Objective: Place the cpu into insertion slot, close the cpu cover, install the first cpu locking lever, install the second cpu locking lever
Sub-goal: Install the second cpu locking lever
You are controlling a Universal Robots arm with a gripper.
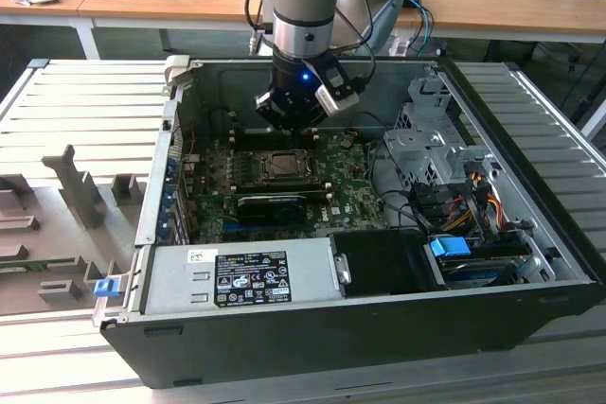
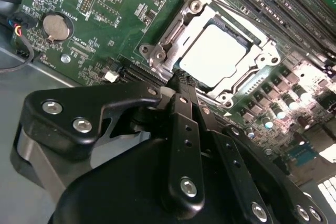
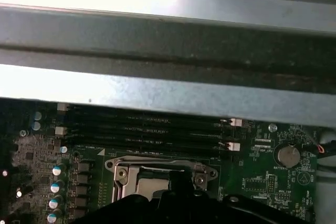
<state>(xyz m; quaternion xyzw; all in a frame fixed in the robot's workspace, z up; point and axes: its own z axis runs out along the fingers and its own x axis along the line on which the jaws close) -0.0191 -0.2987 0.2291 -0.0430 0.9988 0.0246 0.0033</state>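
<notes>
The cpu (image 2: 212,56) is a pale square chip lying flat in the insertion slot (image 2: 195,4) on the green motherboard. The cpu cover (image 2: 169,34), a silvery frame with a window, lies down around the chip. My gripper (image 2: 180,81) has its black fingers drawn together, tips at the socket's edge beside the chip. In the exterior view the gripper (image 1: 294,128) hangs inside the case just behind the socket (image 1: 283,166). The first wrist view has the socket (image 3: 157,167) partly hidden by the gripper (image 3: 178,190). Whether the tips touch a locking lever is hidden.
The open computer case (image 1: 312,328) encloses the board. Long black memory slots (image 3: 147,129) run beside the socket. A coin battery (image 2: 56,27) sits on the board, a black card (image 1: 273,203) lies in front of the socket, and cables and drive bays (image 1: 445,186) stand at the exterior view's right.
</notes>
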